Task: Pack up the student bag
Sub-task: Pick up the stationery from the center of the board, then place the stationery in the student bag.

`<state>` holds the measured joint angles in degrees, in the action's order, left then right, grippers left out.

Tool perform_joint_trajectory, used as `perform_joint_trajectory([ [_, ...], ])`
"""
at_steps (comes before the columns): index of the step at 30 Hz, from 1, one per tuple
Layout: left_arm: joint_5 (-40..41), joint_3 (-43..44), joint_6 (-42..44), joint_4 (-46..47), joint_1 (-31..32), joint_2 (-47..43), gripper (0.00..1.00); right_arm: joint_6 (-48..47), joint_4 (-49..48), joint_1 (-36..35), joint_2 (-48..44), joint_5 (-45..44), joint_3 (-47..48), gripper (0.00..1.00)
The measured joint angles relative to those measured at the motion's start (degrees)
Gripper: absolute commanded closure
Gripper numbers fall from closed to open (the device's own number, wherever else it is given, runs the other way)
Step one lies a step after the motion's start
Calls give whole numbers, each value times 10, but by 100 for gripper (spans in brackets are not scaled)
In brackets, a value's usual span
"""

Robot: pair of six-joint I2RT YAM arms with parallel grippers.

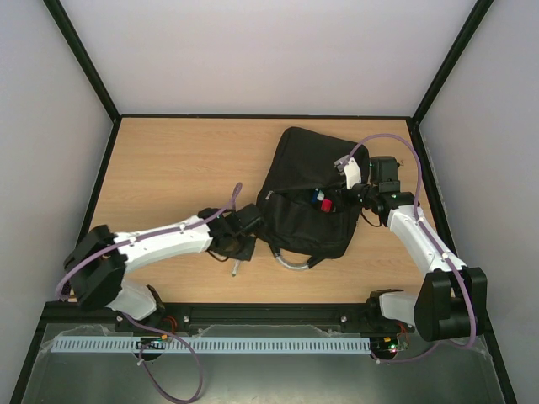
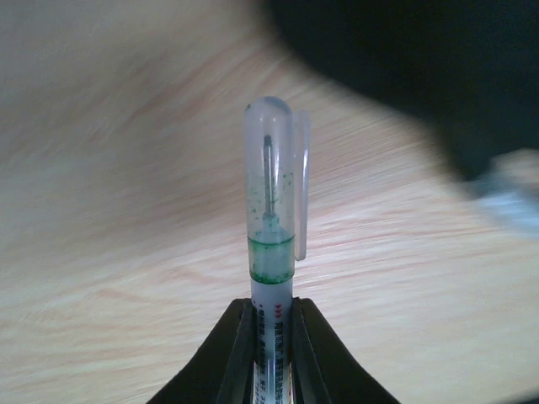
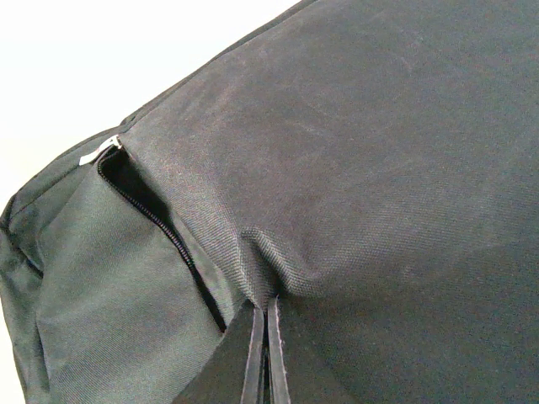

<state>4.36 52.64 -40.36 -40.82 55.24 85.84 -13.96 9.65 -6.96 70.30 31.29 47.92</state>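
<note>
2 pincers busy: my left pincer (image 2: 271, 310) pinches a green pen (image 2: 271, 219) by its barrel; my right pincer (image 3: 265, 310) is pressed together on a fold of the student bag (image 1: 295, 160), lying right of centre on the table (image 1: 168, 168). Cloth looks soft and floppy; I'd grip beside the open zipper (image 3: 160, 223).

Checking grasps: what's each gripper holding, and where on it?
Left gripper clamps a capped green pen by its barrel, just below the cap. Right gripper pinches the student bag by a fold of fabric beside its open zipper.
</note>
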Motion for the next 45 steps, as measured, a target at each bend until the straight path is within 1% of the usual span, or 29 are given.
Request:
perform_joint_trajectory([
  [4,-36,73,15,35,9,-42,98,-2,0,1,0,1,0,99],
  [6,-60,110,23,57,9,-39,98,-2,0,1,0,1,0,99],
  [9,-97,175,38,89,9,10,98,-2,3,1,0,2,0,99],
  [12,-122,225,50,117,5,83,98,-2,3,2,0,2,0,99],
  [18,-148,280,70,130,-16,200,98,-2,3,2,0,2,0,99],
  [25,-146,349,87,131,-37,262,98,-2,4,2,0,3,0,99],
  [26,-144,358,88,131,-39,268,96,-2,4,2,0,3,0,99],
  [27,-141,368,90,131,-42,275,92,-2,4,2,0,3,0,99],
  [29,-133,380,94,133,-47,285,81,-2,4,2,0,4,0,99],
  [32,-111,387,100,144,-48,290,69,-2,4,2,0,4,0,99],
  [34,-99,385,100,154,-47,290,64,-2,4,2,0,4,0,99],
  [38,-72,350,93,178,-38,264,61,-3,5,2,1,5,0,99],
  [45,-13,252,75,153,-4,153,60,-4,5,2,4,7,0,99],
])
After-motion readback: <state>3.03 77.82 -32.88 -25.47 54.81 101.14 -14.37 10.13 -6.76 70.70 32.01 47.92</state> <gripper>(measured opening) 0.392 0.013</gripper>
